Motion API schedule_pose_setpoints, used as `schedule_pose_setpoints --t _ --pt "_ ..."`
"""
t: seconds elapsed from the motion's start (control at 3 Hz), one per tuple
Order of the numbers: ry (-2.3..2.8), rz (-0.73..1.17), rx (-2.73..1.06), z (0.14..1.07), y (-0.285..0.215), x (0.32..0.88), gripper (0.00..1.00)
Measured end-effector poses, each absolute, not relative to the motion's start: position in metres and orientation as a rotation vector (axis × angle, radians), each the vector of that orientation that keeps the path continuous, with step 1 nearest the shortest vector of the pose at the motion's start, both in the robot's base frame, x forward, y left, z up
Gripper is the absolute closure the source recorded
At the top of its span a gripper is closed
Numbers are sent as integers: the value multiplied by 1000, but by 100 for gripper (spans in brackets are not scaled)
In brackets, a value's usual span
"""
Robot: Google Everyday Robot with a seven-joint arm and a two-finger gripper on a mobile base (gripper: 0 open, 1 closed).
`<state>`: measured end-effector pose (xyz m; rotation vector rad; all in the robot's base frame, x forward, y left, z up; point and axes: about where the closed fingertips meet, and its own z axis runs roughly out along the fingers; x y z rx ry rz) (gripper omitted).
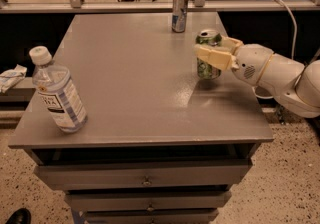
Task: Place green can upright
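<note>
Gripper is setting the green can upright near the table's right edge.
Its fingers are clamping the can's sides; opening and backing away straight is probably coming next.

White arm reaches in from right, pincer clamped around the green can.

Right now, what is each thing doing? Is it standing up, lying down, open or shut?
green can: standing upright near the right edge of the table, gripped by the claw.
claw: shut on the green can, reaching in from the right.
silver-and-blue can: standing upright at the far edge.
water bottle: standing, white cap on.
drawers: shut.
</note>
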<state>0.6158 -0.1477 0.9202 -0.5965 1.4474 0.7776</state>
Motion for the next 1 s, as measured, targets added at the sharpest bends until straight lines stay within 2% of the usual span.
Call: schedule_pose_setpoints --t 1.0 --pt "1360 871 -660 907 -144 595 30"
